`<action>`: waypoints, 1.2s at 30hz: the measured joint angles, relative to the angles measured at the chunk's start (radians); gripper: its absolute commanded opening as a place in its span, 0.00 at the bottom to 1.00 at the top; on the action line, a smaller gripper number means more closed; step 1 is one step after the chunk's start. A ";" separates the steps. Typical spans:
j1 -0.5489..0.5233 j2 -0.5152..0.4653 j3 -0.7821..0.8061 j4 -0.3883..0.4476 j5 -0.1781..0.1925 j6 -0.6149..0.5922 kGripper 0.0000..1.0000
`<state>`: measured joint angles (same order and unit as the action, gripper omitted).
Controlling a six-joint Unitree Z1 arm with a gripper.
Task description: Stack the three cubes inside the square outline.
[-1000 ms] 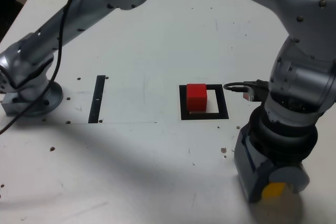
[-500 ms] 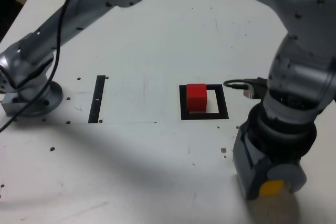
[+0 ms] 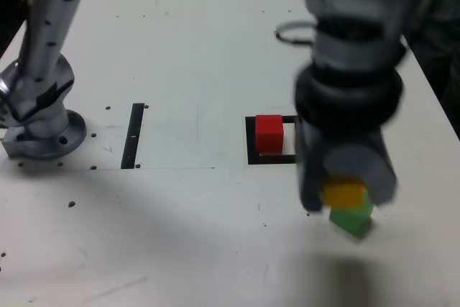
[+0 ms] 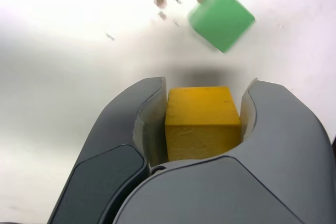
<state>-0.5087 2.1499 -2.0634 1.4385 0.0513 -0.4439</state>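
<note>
The red cube (image 3: 269,133) sits inside the black square outline (image 3: 253,156), toward its left side in the exterior view. My gripper (image 3: 346,193) hangs above the table to the right of the outline, shut on the yellow cube (image 3: 344,193). In the wrist view the yellow cube (image 4: 202,121) is clamped between the two grey fingers (image 4: 134,129), and the gripper (image 4: 202,109) is lifted off the table. The green cube (image 3: 351,218) lies on the table just below the gripper in the exterior view; the wrist view shows the green cube (image 4: 221,17) beyond the yellow one.
The arm's base (image 3: 39,116) stands at the exterior view's left. A thin black strip (image 3: 133,134) lies between the base and the outline. Small dark specks dot the white table (image 3: 180,235). The arm's body is blurred over the right half.
The arm has swung up and leftward in the exterior view, lifting the yellow cube off the table. The green cube, hidden before, now shows beneath the gripper.
</note>
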 measured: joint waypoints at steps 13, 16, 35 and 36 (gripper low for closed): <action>0.196 -0.196 0.362 -0.048 -0.003 0.150 0.11; 0.236 -0.215 0.429 -0.090 -0.001 0.175 0.11; 0.359 -0.178 0.537 -0.200 -0.008 0.289 0.11; 0.362 -0.176 0.538 -0.205 -0.008 0.293 0.11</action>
<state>-0.1465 1.9740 -1.5250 1.2337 0.0430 -0.1513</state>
